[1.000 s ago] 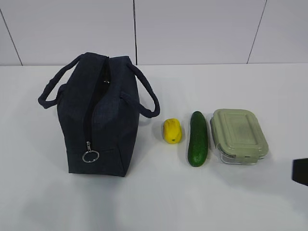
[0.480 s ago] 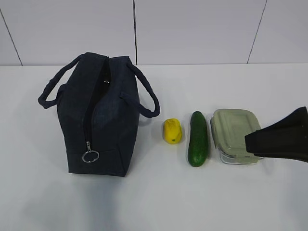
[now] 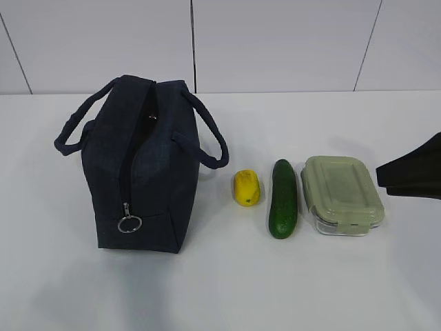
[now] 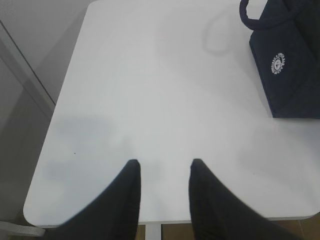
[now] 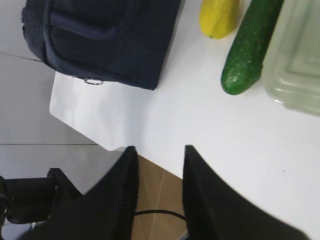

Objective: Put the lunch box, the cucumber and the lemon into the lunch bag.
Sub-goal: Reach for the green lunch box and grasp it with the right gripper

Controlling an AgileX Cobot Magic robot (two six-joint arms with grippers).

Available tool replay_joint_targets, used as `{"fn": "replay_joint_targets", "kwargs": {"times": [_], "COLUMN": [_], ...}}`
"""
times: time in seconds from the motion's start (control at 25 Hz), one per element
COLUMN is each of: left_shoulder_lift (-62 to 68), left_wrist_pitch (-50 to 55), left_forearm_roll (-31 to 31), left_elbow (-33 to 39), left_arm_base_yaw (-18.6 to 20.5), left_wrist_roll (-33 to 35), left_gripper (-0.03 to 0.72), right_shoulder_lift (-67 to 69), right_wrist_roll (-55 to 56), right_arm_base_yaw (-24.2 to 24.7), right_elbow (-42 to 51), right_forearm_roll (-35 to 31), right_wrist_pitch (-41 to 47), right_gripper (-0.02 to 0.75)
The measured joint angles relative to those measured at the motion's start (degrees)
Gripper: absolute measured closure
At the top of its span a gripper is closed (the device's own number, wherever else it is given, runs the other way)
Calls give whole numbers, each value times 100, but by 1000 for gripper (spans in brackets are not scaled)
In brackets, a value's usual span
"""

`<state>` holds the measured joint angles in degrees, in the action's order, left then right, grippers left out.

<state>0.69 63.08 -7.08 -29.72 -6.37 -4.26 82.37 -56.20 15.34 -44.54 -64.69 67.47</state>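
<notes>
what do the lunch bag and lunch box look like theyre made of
The lunch bag looks like dark navy woven fabric, matte, with soft loop handles and a metal-looking ring pull. The lunch box seems to have a clear, glass-like base under a pale green, matte lid, probably plastic; glass or clear plastic cannot be told apart here.

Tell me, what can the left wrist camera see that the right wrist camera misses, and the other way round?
Only the left wrist view shows the lunch bag's white round logo and the open left gripper above bare table. Only the right wrist view shows the lemon, the cucumber, the lunch box, the bag's silver ring pull and the open right gripper. Both show the navy lunch bag and the white table.
</notes>
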Motion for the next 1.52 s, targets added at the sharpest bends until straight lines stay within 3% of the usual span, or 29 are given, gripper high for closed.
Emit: {"fn": "replay_joint_targets", "kwargs": {"times": [0.56, 1.04, 1.16, 1.4, 1.52], "left_shoulder_lift": [0, 0, 0, 0, 0], "left_wrist_pitch": [0, 0, 0, 0, 0], "left_forearm_roll": [0, 0, 0, 0, 0], "left_elbow": [0, 0, 0, 0, 0], "left_arm_base_yaw": [0, 0, 0, 0, 0], "left_wrist_roll": [0, 0, 0, 0, 0], "left_gripper": [452, 452, 452, 452, 452], "right_shoulder_lift": [1352, 2415, 2549, 2860, 3035], "right_wrist_roll": [-132, -875, -1152, -1496, -1582], "right_arm_base_yaw": [1074, 1129, 1129, 1129, 1129], "right_elbow": [-741, -1178, -1186, -1443, -1689], "right_forearm_roll": [332, 248, 113, -170, -270], "right_wrist_pitch": [0, -10, -10, -21, -29], "right_gripper": [495, 489, 426, 208, 158]}}
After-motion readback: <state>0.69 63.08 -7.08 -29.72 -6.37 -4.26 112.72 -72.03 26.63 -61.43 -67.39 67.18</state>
